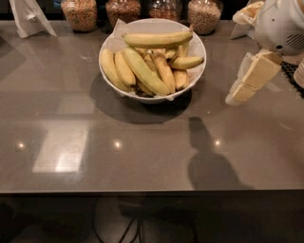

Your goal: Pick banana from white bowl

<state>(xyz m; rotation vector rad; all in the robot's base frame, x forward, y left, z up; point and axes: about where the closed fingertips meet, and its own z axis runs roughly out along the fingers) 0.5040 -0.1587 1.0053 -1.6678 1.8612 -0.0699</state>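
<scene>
Banana point(156, 39) lies across far side of white bowl point(156, 98); gripper point(236, 96) right of bowl above surface point(95, 161), open.

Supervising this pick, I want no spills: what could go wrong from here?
The gripper hangs right of the large round glossy white bowl, apart from it; a sideways approach could knock its rim. The long pale-yellow banana lies across the top of the pile, so a deep grasp might catch the short bananas beneath it. Glass jars stand close behind the bowl.
</scene>
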